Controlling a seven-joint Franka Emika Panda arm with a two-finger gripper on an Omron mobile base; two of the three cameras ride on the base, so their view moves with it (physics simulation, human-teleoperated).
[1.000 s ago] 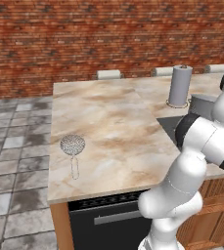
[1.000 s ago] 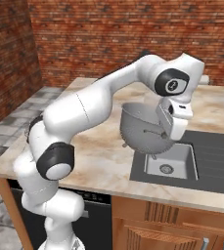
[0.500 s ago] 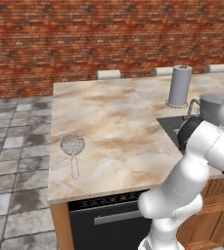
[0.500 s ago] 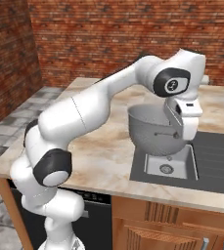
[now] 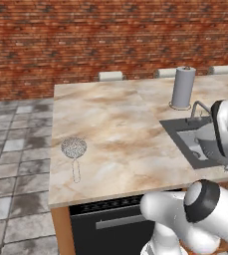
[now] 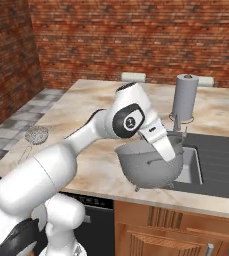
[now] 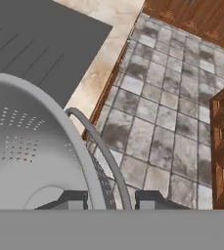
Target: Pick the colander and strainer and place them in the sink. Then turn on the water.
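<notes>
Marbled beige worktop (image 5: pixel 115 129) over dark appliance front and wood cabinets. Strainer (image 5: pixel 74 149) lies flat near left front edge, handle toward front. Grey paper-towel roll (image 5: pixel 182 87) stands upright near back, just beside sink (image 6: pixel 221 162) set into right end.

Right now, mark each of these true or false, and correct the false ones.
1. The gripper is shut on the colander's rim. True.
2. The strainer already lies in the sink. False: it lies on the counter, far from the sink.
3. The colander rests flat on the basin floor. False: it hangs tilted at the counter's front edge beside the basin.
4. A paper towel roll stands upright behind the sink. True.
5. Water runs from the faucet. False: none is visible.
</notes>
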